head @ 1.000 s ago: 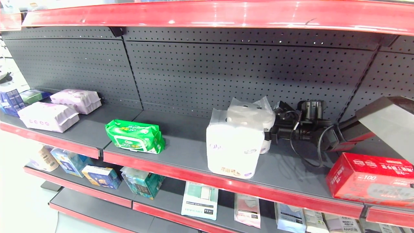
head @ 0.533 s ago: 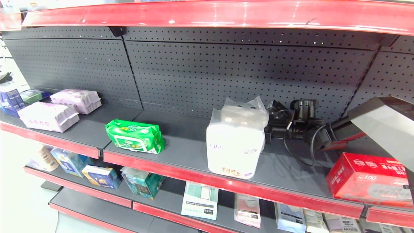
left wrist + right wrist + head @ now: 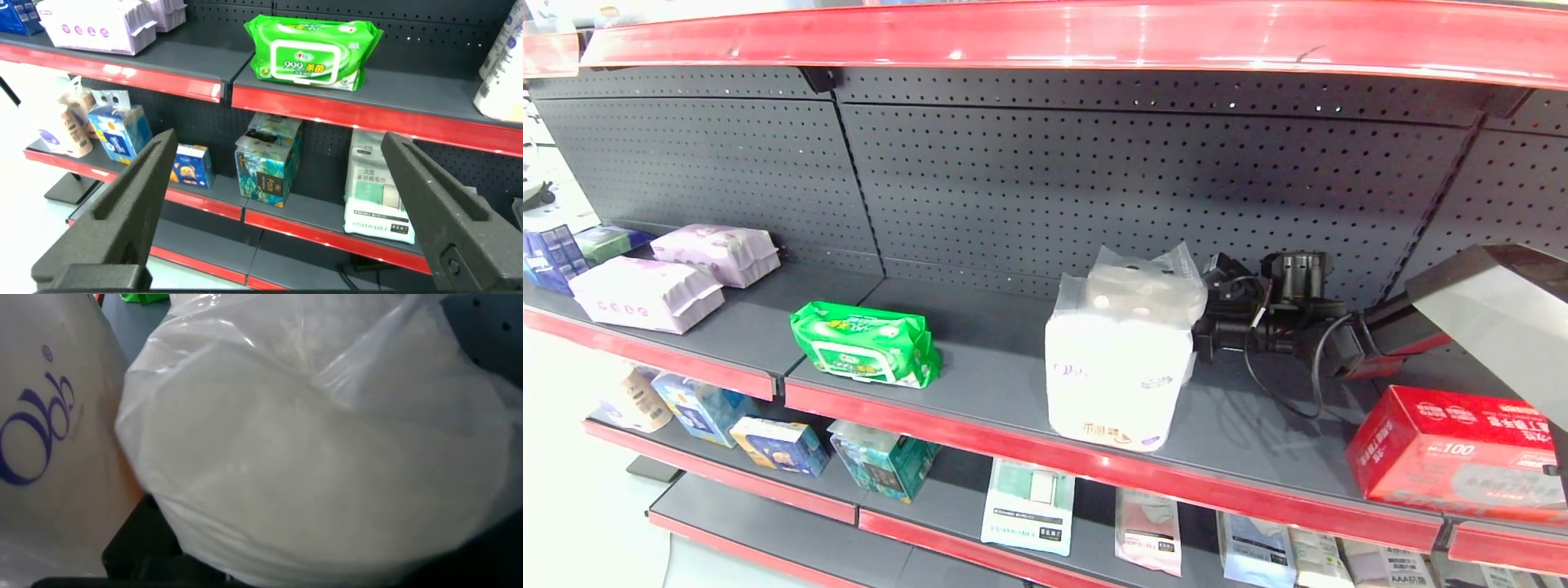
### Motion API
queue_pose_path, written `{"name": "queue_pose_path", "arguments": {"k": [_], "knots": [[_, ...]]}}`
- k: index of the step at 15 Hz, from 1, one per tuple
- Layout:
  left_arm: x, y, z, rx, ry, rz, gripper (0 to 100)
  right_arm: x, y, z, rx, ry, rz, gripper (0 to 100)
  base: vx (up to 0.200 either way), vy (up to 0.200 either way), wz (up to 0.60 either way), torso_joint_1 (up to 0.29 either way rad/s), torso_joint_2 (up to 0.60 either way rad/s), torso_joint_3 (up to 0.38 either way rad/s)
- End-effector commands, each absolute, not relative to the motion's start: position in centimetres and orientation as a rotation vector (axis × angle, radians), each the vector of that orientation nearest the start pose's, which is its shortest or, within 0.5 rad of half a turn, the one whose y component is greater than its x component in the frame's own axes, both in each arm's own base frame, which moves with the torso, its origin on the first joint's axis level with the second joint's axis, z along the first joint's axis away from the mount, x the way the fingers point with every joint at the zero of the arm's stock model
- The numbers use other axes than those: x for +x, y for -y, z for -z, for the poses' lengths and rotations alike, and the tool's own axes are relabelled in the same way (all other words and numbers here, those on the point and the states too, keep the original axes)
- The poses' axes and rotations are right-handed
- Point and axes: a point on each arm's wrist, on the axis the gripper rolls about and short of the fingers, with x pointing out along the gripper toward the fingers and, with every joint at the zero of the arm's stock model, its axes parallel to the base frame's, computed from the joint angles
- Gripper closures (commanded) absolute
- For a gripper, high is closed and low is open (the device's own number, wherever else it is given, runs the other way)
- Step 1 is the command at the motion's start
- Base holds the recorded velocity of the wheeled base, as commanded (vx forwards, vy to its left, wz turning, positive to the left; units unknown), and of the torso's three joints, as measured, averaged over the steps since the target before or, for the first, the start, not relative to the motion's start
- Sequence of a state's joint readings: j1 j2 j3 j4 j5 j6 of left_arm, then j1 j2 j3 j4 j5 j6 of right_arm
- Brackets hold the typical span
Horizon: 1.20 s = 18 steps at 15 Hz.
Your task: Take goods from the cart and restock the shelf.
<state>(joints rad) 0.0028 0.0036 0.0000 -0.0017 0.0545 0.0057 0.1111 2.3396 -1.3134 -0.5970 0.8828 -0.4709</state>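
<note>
Toilet rolls in clear plastic bag sitting on grey shelf, just behind white paper pack. Right gripper holding bag. Left gripper pointing at shelves, fingers wide apart.

Dark grey pegboard back panels rise behind the shelf, whose grey boards carry glossy red front strips; light glints along the topmost. Pale floor lies lower left
</note>
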Motion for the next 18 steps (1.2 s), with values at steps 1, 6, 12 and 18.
{"name": "queue_pose_path", "arguments": {"k": [1, 6, 12, 18], "knots": [[-2.2, -0.1, -7.6, 0.006, -0.003, -0.058, 0, 44.5, -6.6, -6.8, -0.262, -0.171, -1.043, 100, 0.000, 0.000, 0.00, 0.000, 0.00, 0.000], [-2.3, -0.1, -7.6, 0.006, -0.002, -0.058, 0, 44.3, -6.7, -6.8, -0.273, -0.167, -1.047, 100, 0.000, 0.000, 0.00, 0.000, 0.00, 0.000], [-2.2, -0.1, -7.6, 0.006, -0.003, -0.058, 0, 44.1, -6.6, -7.2, -0.264, -0.167, -1.043, 0, 0.000, 0.000, 0.00, 0.000, 0.00, 0.000], [-2.2, -0.1, -7.6, 0.006, -0.003, -0.058, 0, 42.6, -5.1, -8.5, -0.250, -0.182, -1.011, 0, 0.000, 0.000, 0.00, 0.000, 0.00, 0.000]]}}
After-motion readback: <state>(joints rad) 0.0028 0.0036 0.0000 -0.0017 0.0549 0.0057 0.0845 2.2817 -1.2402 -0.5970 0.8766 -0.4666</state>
